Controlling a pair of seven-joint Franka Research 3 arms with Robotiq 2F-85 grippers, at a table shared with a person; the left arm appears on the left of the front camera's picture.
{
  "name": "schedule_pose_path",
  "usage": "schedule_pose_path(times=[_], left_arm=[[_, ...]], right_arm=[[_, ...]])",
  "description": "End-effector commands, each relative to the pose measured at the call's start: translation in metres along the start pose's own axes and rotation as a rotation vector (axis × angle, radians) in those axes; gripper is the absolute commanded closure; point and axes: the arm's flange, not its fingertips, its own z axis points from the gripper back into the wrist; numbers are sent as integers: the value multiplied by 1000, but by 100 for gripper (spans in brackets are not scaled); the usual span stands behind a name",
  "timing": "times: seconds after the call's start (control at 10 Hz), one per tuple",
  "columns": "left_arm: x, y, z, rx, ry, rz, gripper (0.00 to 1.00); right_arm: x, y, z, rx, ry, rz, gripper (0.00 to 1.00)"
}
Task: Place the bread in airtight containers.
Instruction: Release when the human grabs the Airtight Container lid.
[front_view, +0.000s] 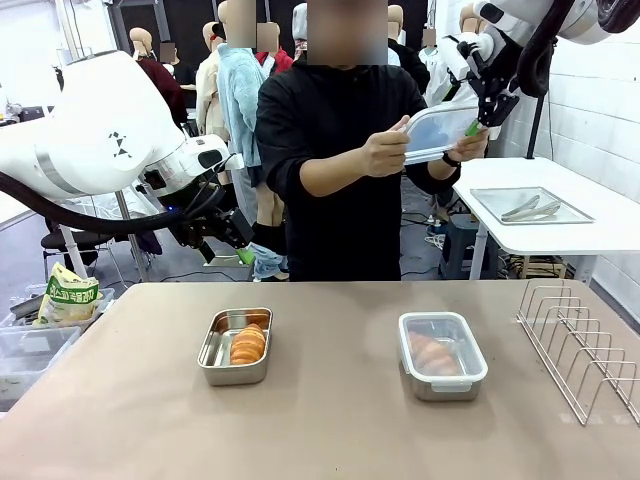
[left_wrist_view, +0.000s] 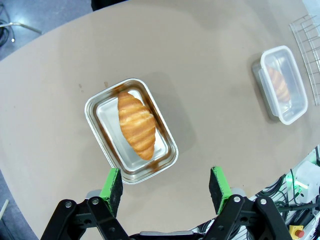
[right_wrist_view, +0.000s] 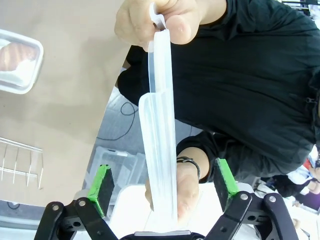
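Beige table, wire rack right, both grippers' jaws wide, holding nothing

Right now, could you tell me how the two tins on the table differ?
The left tin is open, with no lid; the right tin wears a clear lid.
The croissant in the left tin shows plainly; the one in the right tin is seen only through the lid.
The left tin lies below the left gripper; the right tin sits nearer the wire rack.
Both are steel and hold one croissant.

left hand: open, raised | right hand: raised, seemingly open
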Motion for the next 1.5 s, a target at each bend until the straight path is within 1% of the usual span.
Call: schedule_pose_path(times=[0.0, 0.1, 0.2, 0.3, 1.4], left_arm=[[-1, 1, 1, 10, 0, 5, 10], [-1, 1, 1, 10, 0, 5, 10], [-1, 1, 1, 10, 0, 5, 10], [-1, 1, 1, 10, 0, 5, 10], [-1, 1, 1, 10, 0, 5, 10]], right_arm=[[1, 9, -1, -2, -11, 6, 0], [1, 9, -1, 1, -11, 8, 0], [2, 9, -1, 21, -34, 9, 0], [0, 0, 0, 1, 0, 0, 0], [0, 0, 0, 1, 0, 0, 0]])
